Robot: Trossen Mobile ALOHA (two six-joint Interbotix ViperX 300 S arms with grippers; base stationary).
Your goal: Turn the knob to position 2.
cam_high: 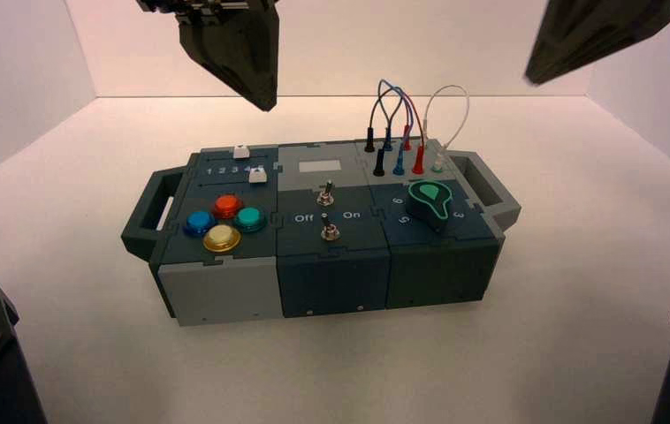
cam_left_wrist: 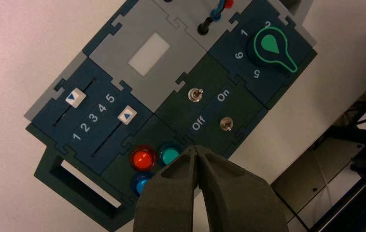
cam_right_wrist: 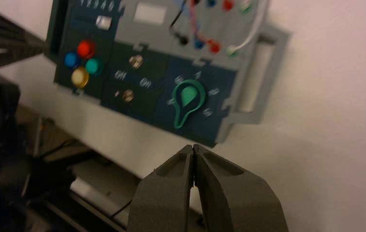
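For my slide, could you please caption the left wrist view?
Left pincer, shut, hovering over the box's coloured push-buttons, with the green-pointer knob untouched at the far end.

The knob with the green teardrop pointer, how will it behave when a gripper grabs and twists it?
The knob looks like stiff moulded plastic, so it should not flex. Its teardrop point gives fingers an edge to push, though the smooth top might slip. Set into the box, it probably just rotates in place.

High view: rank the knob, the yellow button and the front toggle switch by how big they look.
1. The knob, largest.
2. The yellow button, clearly smaller.
3. The front toggle switch, smallest.
All sit on the box at a similar distance, so the order holds.
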